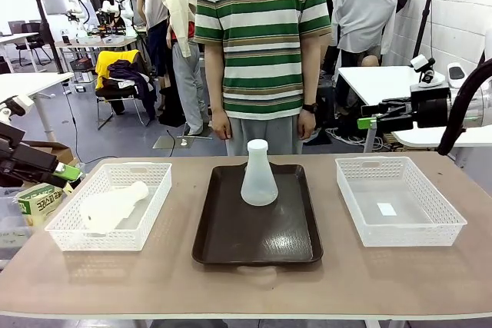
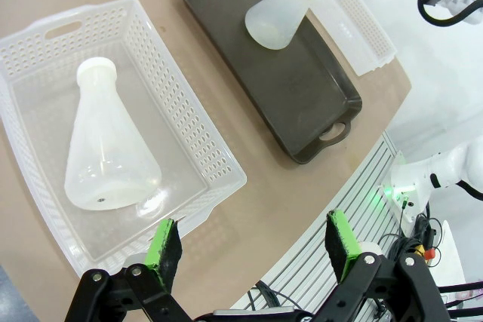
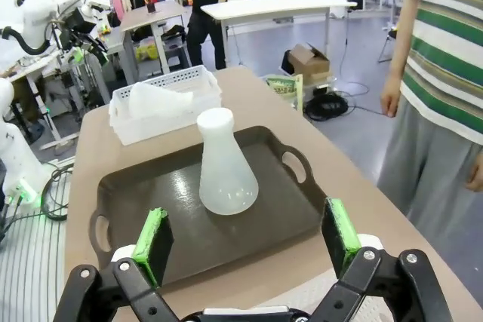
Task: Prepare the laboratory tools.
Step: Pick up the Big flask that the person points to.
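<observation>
Flasks: two alike, frosted white. The upright flask point(image 1: 259, 174) stands at the back middle of the dark tray point(image 1: 231, 245). The lying flask point(image 1: 111, 207) rests on its side in the basket point(image 1: 71, 237) at the lower left of the front view, neck pointing to the upper right.
Left gripper point(image 2: 253, 250): spread wide and holding nothing. It hangs over the basket's near rim, with the lying flask's broad base just ahead of the green pads point(image 2: 164, 245).
Right gripper point(image 3: 245, 243): spread wide and empty. It faces the upright flask across the tray's edge, well apart from it.
Step in hand: probably fetching the lying flask and standing it on the tray.
How to do it well: come down inside the basket walls, turn the wrist so the pads cross the neck or shoulder rather than the wide base, and close gently.
Placing: tip it upright over bare tray beside the standing one, leaving a gap.
Risk: the smooth, rounded plastic may roll or slip, and a finger could catch the mesh wall.
Person point(image 1: 261, 44): stands at the far edge, hands down, touching nothing.
</observation>
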Available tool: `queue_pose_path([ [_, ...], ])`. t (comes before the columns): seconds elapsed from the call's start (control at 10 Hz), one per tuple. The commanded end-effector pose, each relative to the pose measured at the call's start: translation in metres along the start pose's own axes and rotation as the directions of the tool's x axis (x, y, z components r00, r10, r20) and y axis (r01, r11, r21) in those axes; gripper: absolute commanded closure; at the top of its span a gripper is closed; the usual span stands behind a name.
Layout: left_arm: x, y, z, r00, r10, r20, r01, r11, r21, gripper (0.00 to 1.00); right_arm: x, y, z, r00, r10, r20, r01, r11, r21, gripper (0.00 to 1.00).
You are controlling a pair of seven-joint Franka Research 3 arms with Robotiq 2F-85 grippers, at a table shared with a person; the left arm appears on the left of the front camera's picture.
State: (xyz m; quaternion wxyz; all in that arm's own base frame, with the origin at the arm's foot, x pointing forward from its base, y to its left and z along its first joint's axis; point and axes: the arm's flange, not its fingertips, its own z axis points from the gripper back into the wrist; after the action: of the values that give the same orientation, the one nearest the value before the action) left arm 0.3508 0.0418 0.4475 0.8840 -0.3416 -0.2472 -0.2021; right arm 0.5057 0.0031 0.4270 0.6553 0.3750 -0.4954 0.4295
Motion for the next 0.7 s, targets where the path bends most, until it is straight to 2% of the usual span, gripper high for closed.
queue_pose_path([
  [0.0, 0.0, 0.0023, -0.0002, 1.0, -0.012, 0.016, 0.013, 1.0, -0.016, 0.0, 0.0003, -0.0014, 0.0023, 0.999, -0.01, -0.033, 0.01, 1.0, -0.006, 0.0],
  [0.6, 0.0, 0.0023, -0.0002, 1.0, -0.012, 0.016, 0.013, 1.0, -0.016, 0.0, 0.0003, -0.0014, 0.0023, 0.999, -0.01, -0.033, 0.01, 1.0, -0.006, 0.0],
])
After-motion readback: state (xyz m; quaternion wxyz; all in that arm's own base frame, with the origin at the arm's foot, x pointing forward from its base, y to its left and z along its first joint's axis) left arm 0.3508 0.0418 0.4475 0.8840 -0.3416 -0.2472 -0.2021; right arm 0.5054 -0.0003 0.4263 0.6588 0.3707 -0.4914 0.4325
